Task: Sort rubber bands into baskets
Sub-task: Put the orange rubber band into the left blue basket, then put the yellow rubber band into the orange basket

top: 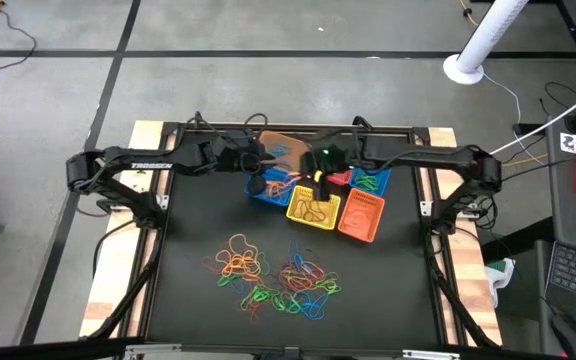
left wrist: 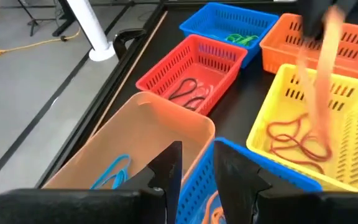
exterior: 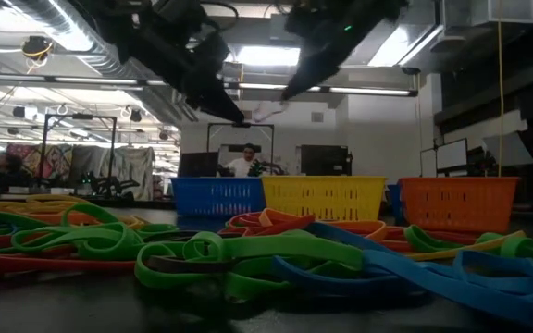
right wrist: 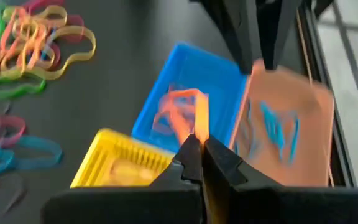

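Six baskets cluster at the table's far side, and the right gripper (right wrist: 199, 144) hangs high by a blue basket with its fingers pressed together on an orange rubber band (left wrist: 321, 81) that dangles in the air; the loose pile of rubber bands (top: 273, 275) lies well apart on the near mat; to finish this drop well, I judge the arm should first confirm which basket takes orange, since the blue basket (right wrist: 188, 93) beside it already holds orange loops, then lower until the band's tail rests inside before letting go; the left gripper (left wrist: 194, 165), fingers slightly spread and empty, moves by the tan-orange basket (left wrist: 138, 146).
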